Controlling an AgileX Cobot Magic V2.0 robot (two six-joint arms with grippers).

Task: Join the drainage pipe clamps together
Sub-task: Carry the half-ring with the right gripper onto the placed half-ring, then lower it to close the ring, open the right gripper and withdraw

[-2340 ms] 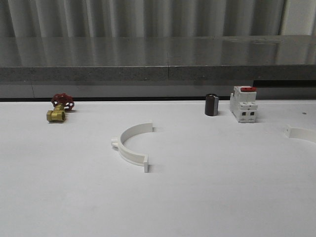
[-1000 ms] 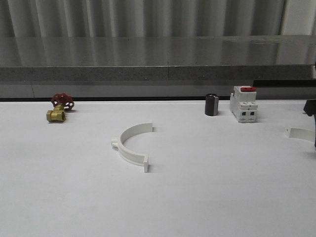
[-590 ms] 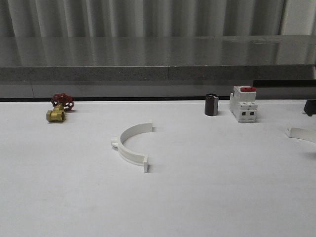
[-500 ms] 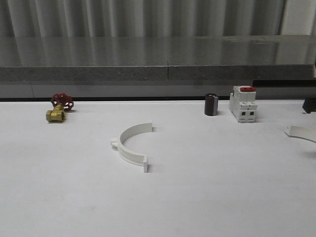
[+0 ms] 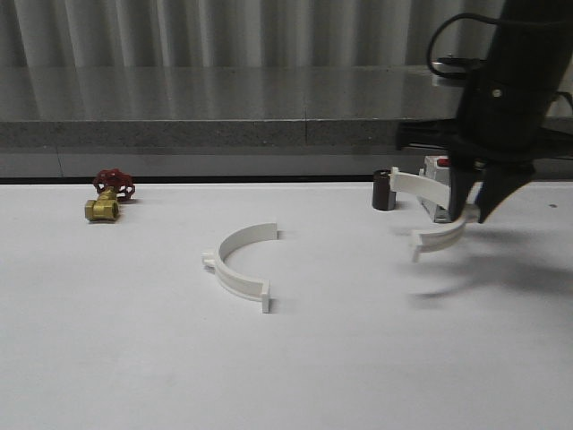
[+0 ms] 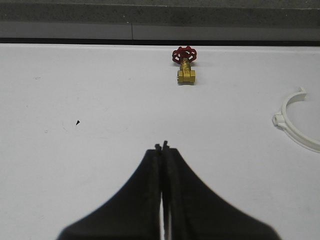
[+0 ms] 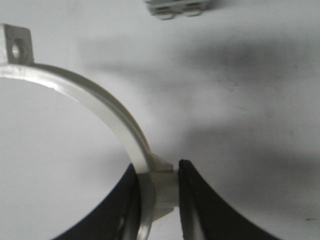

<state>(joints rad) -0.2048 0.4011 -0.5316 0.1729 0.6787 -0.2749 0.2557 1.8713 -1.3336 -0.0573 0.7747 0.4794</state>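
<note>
White table runs back to a grey stone ledge with a ribbed wall behind; plenty of bare surface in the middle, which suits a joining job.

Right arm is the biggest thing in the front view, reaching in from the right side. Right gripper is clamped on one pipe clamp half and carries it off the table, shadow showing below. Right wrist view shows the fingers pinching the band at its middle lug, so both end tabs stay free for mating; the holed end tab is plain there. Held half curves out toward the left, open side facing roughly back at the table centre, probably so it can meet its partner.

Other clamp half lies flat near the table centre, well apart from the held one, open side toward the right, tabs exposed. Looks like the fixed target.

Left gripper hovers high over bare table, fingers pressed together, nothing in them. The resting half shows at the edge of its view, not being touched.

White breaker with red switch sits behind the held half, partly hidden by the arm. Small dark cylinder just beside it. Brass valve with red handwheel far left by the ledge, out of the way.

Judgement: carry step in hand, joining not yet done.
</note>
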